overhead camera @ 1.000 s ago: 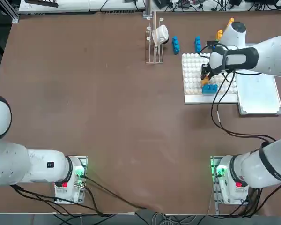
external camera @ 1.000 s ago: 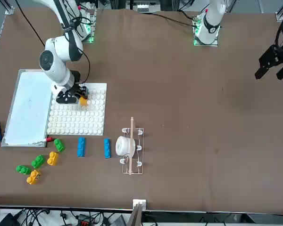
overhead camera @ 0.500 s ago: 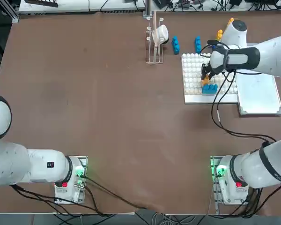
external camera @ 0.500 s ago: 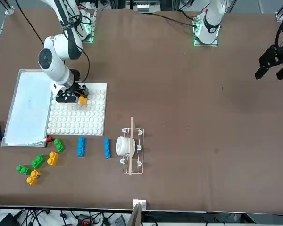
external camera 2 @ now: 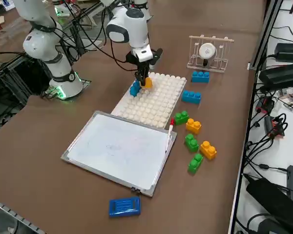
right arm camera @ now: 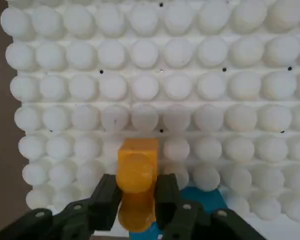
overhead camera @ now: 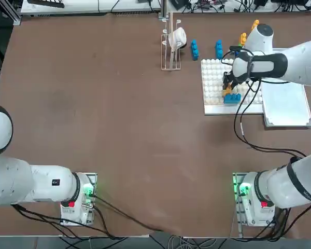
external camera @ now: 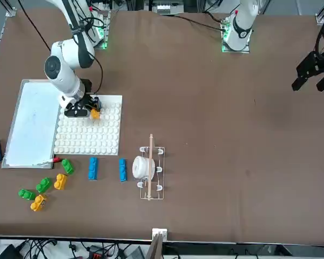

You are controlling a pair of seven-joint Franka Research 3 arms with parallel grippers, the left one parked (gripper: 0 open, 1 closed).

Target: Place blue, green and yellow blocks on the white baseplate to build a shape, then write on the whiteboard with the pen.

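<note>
Yellow block (right arm camera: 137, 172) clamped between the right gripper's (right arm camera: 135, 200) 2 fingers (right arm camera: 106, 197), over the white baseplate (right arm camera: 200, 100).

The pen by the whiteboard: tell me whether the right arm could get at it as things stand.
Probably not right away. The right gripper is shut on a yellow block over the white baseplate. The pen lies along the whiteboard's edge, uncovered from above, so it looks reachable once the block is released.

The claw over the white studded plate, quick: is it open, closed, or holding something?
Right gripper: closed on a yellow block, above the white baseplate.
</note>
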